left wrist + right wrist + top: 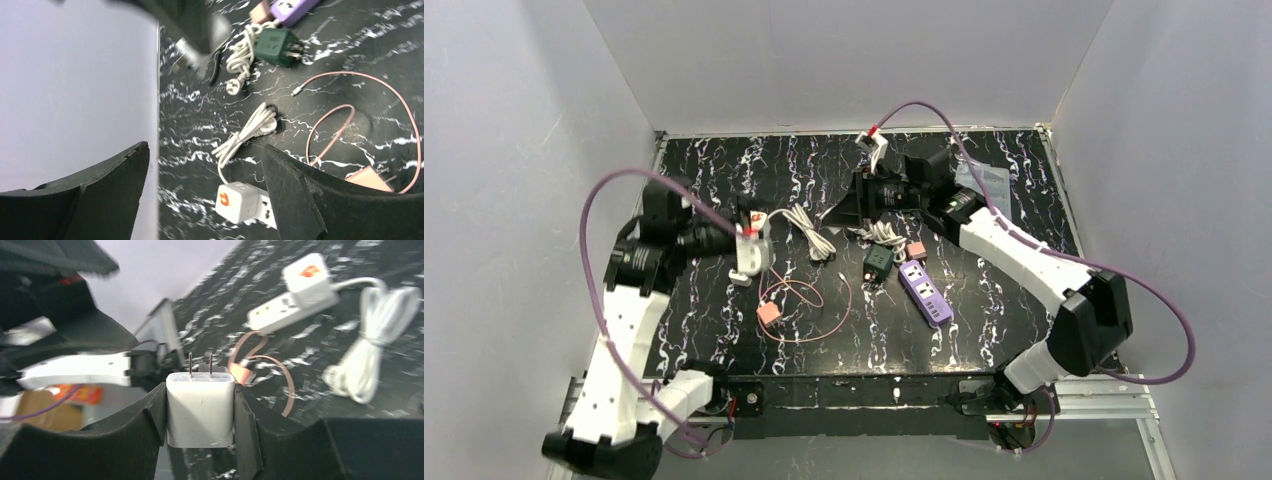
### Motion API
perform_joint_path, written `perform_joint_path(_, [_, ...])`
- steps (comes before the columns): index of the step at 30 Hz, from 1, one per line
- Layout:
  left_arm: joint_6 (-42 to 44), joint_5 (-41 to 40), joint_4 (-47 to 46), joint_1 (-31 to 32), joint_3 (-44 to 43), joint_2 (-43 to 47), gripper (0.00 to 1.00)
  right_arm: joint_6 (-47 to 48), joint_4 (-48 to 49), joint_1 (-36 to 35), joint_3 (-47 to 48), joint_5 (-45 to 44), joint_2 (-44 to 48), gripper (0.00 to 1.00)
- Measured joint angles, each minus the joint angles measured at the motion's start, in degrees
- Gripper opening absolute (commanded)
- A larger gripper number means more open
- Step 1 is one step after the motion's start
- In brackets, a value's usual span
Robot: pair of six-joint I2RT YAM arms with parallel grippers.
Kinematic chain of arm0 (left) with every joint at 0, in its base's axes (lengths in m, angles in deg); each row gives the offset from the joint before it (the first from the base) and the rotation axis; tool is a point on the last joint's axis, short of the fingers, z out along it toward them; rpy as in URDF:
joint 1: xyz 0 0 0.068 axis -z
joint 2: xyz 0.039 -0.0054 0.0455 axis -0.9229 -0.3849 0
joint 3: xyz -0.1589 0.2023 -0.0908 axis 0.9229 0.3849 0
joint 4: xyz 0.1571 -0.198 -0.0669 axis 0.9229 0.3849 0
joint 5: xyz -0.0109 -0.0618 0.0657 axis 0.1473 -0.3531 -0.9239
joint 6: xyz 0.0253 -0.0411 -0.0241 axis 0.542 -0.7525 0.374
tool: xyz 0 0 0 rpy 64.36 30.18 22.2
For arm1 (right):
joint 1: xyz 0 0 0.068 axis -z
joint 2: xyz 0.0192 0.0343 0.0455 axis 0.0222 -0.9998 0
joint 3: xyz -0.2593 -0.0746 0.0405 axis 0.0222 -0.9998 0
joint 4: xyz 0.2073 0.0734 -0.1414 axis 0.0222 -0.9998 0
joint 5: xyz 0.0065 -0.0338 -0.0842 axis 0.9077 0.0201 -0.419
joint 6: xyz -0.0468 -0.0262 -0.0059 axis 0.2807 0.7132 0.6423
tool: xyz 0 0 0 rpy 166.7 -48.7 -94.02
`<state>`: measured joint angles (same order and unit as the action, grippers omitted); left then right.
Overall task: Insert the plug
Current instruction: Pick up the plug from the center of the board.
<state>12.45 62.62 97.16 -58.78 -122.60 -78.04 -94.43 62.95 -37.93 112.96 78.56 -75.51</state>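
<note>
Right wrist view: clamped between the fingers of the right pincer (200,390), a white plug (200,410), two prongs pointing forward, loosely toward the white power strip (295,300) lying well off on the bench (400,255). Carrying step, by the look of it; not yet seated in any socket.

Left wrist view: left pincer (205,150) spread wide, gripping nothing, hanging just above the white strip, probably there to steady it.

Next, as a judgement: bring the prongs square to a socket face, line up both slots, press straight in. Brace the strip first, or risk shoving it along the bench.

Counted across the views:
- two power strips, the white one and a purple power strip (925,291)
- one green adapter (879,260)
- one pink charger (769,313)
- one thin pink cable (350,73)
- one second pink block (915,248)
- two white cord bundles, the near bundle (811,235) by the white strip and the far bundle (884,233) by the green adapter
</note>
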Motion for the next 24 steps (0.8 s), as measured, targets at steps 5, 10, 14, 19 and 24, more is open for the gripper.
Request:
perform_joint_path(5, [14.05,-0.09,3.21,6.93,7.02,9.6,0.82,-6.54,9.35,-1.25,0.81,13.27,-5.14,0.25])
perform_joint_path(10, [18.56,-0.59,2.27,9.68,7.54,9.84,0.82,-8.35,12.07,-4.42,4.44,19.08,-9.03,0.25])
perform_joint_path(14, [18.78,-1.29,0.44,9.92,7.54,8.41,0.81,-8.61,13.09,-6.71,5.31,21.0,-9.57,0.25])
perform_joint_path(19, [16.96,-1.62,-1.18,9.94,7.54,8.17,0.67,-8.61,13.84,-8.33,6.23,21.92,-9.9,0.25])
perform_joint_path(24, [14.91,-1.57,-1.88,9.94,7.54,8.81,0.54,-8.98,15.52,-8.5,6.23,21.88,-10.78,0.25])
